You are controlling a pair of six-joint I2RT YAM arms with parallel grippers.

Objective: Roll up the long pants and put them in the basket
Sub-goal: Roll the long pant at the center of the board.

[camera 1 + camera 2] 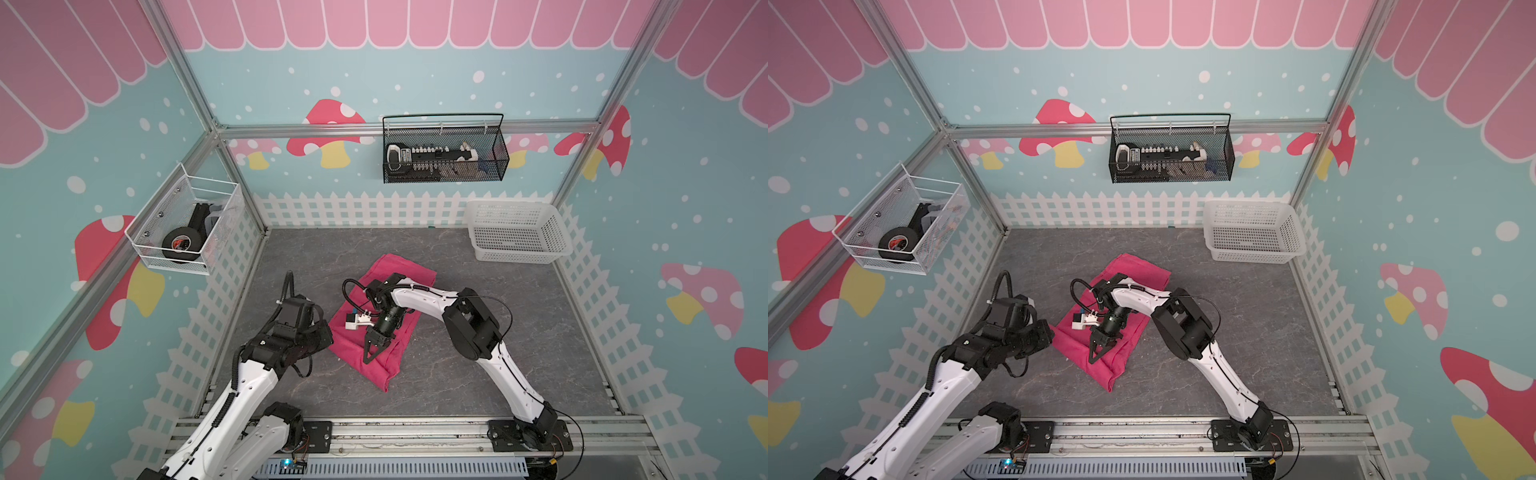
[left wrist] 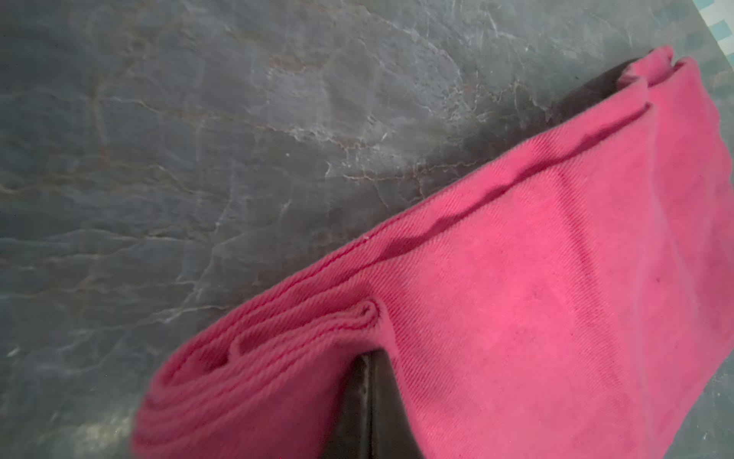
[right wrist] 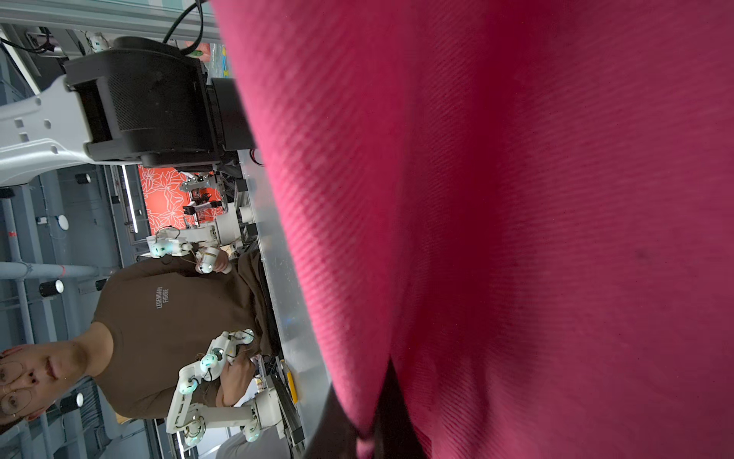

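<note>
The long pants (image 1: 349, 347), a hot-pink soft cloth garment, lie folded into a thick oblong pad on the grey marbled table (image 1: 478, 353). The reference point is the white plastic lattice basket (image 1: 519, 255) in the table's far corner. The pants lie well apart from it, towards the table's middle, with one short end turned towards it.

The left gripper (image 2: 369, 381) has its jaws closed on a fold at the long edge of the pants facing away from the basket. Stacked cloth layers show beside it in the left wrist view. In both top views the black left wrist (image 1: 299, 332) covers this gripper and that edge.

The right gripper (image 1: 368, 359) has its jaws pinched to a point on the cloth, at the end of the pants farthest from the basket. In the right wrist view, cloth bulges over the dark fingers (image 3: 391, 421). The white right forearm (image 1: 419, 297) crosses above the pants and hides their middle.

A black wire-mesh basket (image 1: 444, 174) hangs on the back wall, higher than the white basket. A white wire basket (image 1: 224, 220) holding a black tape roll (image 1: 180, 247) hangs on the side wall opposite.
</note>
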